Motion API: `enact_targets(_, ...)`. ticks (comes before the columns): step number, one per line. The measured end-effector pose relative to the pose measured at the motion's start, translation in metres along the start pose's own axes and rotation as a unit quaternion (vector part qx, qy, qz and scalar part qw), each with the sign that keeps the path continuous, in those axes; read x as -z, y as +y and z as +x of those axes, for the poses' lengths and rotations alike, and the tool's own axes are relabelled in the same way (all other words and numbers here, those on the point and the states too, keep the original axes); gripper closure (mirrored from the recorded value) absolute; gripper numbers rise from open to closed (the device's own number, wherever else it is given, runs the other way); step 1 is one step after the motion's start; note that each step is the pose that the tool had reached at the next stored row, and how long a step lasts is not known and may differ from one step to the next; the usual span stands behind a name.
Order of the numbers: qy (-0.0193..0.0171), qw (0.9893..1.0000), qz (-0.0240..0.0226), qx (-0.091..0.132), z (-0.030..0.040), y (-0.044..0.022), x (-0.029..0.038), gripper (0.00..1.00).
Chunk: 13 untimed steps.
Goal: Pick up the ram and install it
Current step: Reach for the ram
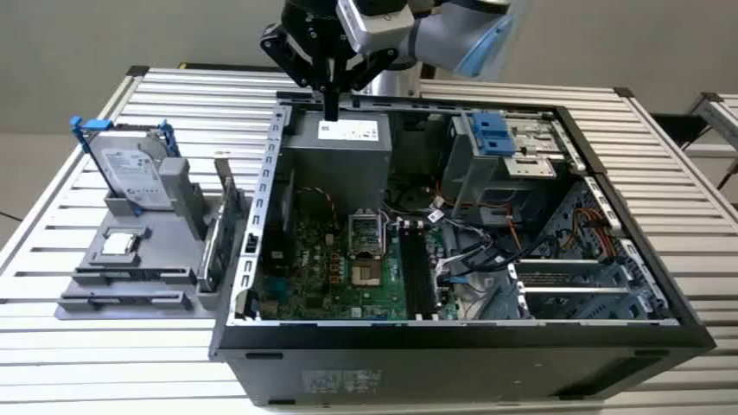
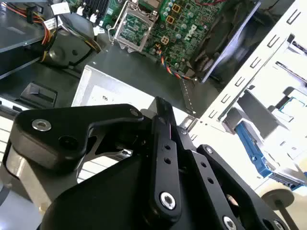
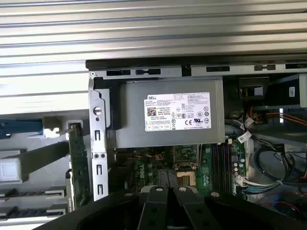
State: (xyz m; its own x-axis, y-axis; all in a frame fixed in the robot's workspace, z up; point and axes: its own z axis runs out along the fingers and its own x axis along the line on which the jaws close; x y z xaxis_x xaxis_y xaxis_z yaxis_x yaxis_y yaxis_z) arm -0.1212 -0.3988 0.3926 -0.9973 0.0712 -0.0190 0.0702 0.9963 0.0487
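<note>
In the exterior view the gripper (image 1: 332, 111) hangs at the upper middle of the frame, its fingers pressed together with nothing seen between them. Its tip is just above the rear rim of the open computer case (image 1: 268, 173) and the labelled power supply (image 1: 346, 151), with free air on all sides. Both wrist views show the same closed fingers over that box. Lower in the case lies the motherboard (image 1: 311, 259). Its long black slots (image 1: 421, 272) sit in a narrow lane between the processor socket and a tangle of cables (image 1: 485, 251) toward the exterior view's right. The ram (image 1: 124, 300), as far as can be told, is the long dark strip in the front rail of the gray stand (image 1: 127, 233) at the exterior view's left, well apart from the gripper. A hard drive (image 1: 127, 169) stands upright at the stand's back, and a green card (image 1: 217, 233) stands on edge just beside the case's wall. Bare slats of the table (image 1: 116, 363) lie open in front.
</note>
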Motion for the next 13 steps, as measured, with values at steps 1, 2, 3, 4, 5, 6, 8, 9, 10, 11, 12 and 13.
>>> enact_targets(1,0.0,1.0,0.0,0.0,0.0,0.0,0.0,1.0)
enact_targets(2,0.0,1.0,0.0,0.0,0.0,0.0,0.0,1.0)
enact_targets(3,0.0,1.0,0.0,0.0,0.0,0.0,0.0,1.0)
enact_targets(4,0.0,1.0,0.0,0.0,0.0,0.0,0.0,1.0)
enact_targets(5,0.0,1.0,0.0,0.0,0.0,0.0,0.0,1.0)
enact_targets(6,0.0,1.0,0.0,0.0,0.0003,0.0,0.0,1.0)
enact_targets(8,0.0,1.0,0.0,0.0,0.0012,-0.0001,0.0001,1.0)
enact_targets(9,0.0,1.0,0.0,0.0,0.0016,-0.0001,0.0001,1.0)
enact_targets(10,0.0,1.0,0.0,0.0,0.002,-0.0001,0.0001,1.0)
enact_targets(11,0.0,1.0,0.0,0.0,0.0025,-0.0002,0.0001,1.0)
enact_targets(12,0.0,1.0,0.0,0.0,0.0032,-0.0002,0.0001,1.0)
enact_targets(13,0.0,1.0,0.0,0.0,0.0039,-0.0003,0.0001,1.0)
